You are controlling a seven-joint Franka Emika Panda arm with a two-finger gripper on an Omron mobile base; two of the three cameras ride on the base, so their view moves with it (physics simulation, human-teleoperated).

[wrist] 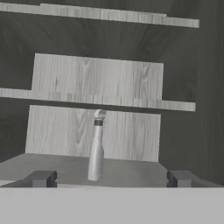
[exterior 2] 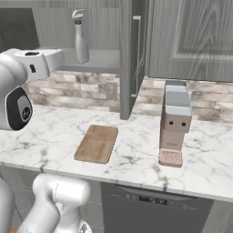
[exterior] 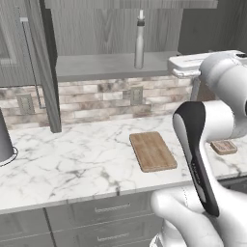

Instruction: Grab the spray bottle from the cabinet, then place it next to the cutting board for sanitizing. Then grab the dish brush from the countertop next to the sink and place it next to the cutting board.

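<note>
In the left base view, the spray bottle (exterior: 139,41) is seen as a slim pale grey bottle with a narrow neck and a light nozzle head, stood upright on the grey shelf of the open cabinet (exterior: 111,65). The cabinet door (exterior: 46,67) is swung wide to the left of the bottle, its thin bar handle facing out. Below the bottle and slightly to its right, the cutting board (exterior: 152,151) is laid flat on the marble countertop (exterior: 72,164). The arm's white forearm is raised to shelf height at the right of the bottle, with the elbow bent below it.

In the right base view, the spray bottle (exterior 2: 80,37) is shown upright on the same shelf, its trigger head turned to the left. The cutting board (exterior 2: 97,143) lies on the countertop (exterior 2: 136,159) below and slightly right of the bottle. A coffee machine (exterior 2: 174,123) stands well to the right of the bottle. The arm's white wrist section is held level at the left of the bottle.

In the hand view, the spray bottle (wrist: 96,146) is centred on the shelf, well ahead of the gripper (wrist: 112,178). The fingertips (wrist: 43,178) are spread wide apart and nothing is held between them.
</note>
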